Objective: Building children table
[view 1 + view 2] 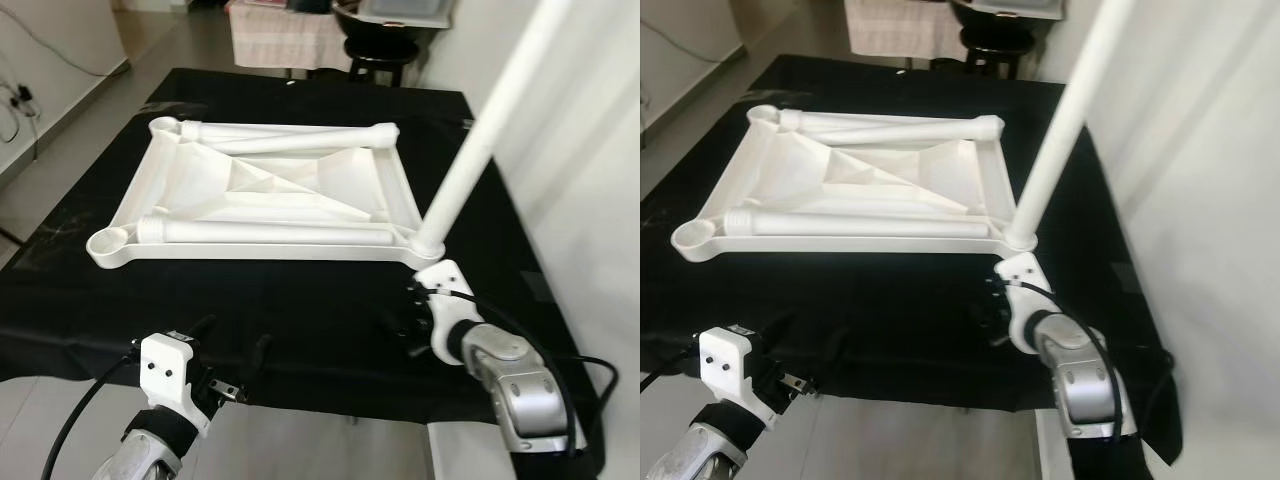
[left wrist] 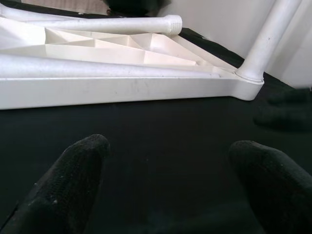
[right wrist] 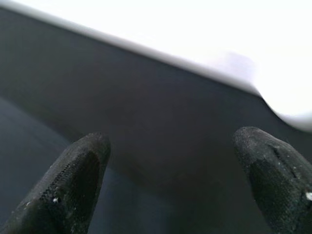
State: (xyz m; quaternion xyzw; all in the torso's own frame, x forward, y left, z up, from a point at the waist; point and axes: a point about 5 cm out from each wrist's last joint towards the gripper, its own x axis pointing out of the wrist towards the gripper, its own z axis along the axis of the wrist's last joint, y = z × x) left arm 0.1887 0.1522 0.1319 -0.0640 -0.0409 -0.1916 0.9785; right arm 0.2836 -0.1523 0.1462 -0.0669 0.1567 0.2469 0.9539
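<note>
A black cloth point(image 1: 300, 300) covers a table; on it the white tabletop point(image 1: 260, 195) lies upside down, with 2 loose legs point(image 1: 270, 232) resting across it and 1 leg point(image 1: 480, 140) standing upright in its near right corner socket. The right gripper point(image 1: 415, 315) sits just beside that corner, fingers point(image 3: 73, 185) spread and empty; the left gripper point(image 1: 235, 360) hovers over the cloth's near edge, fingers point(image 2: 68, 180) likewise apart.

The left tool point(image 2: 165, 190) hangs low at the robot's left, its silver forearm angled up and inward, and its two black fingers point(image 2: 68, 185) stand wide apart with nothing between them. The right tool point(image 3: 170, 180) reaches further forward on a bent silver arm, wrist turned inward, and its fingertips point(image 3: 273, 180) are likewise spread wide and empty.
</note>
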